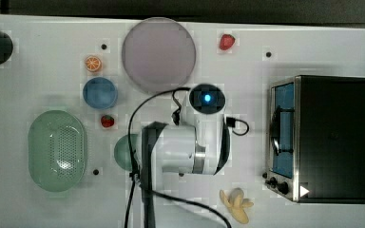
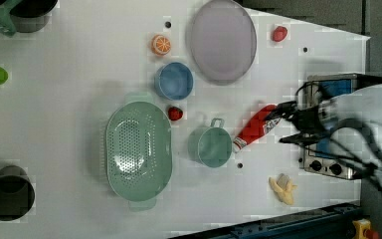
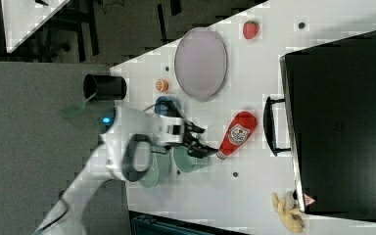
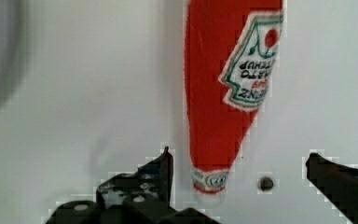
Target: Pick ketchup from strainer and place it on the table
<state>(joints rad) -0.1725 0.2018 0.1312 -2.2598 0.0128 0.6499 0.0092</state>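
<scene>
Gripper (image 4: 237,177) was seen w/ jaws spread wide, nothing held, straddling the cap end of the ketchup (image 4: 223,93). Ketchup was lying flat on the table (image 2: 69,99), out of the strainer (image 2: 138,147), beside the green cup (image 2: 211,145). Task was judged approx. done; only arm retreat left.

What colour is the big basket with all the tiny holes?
Pale green strainer, clearest in the left view.
</scene>
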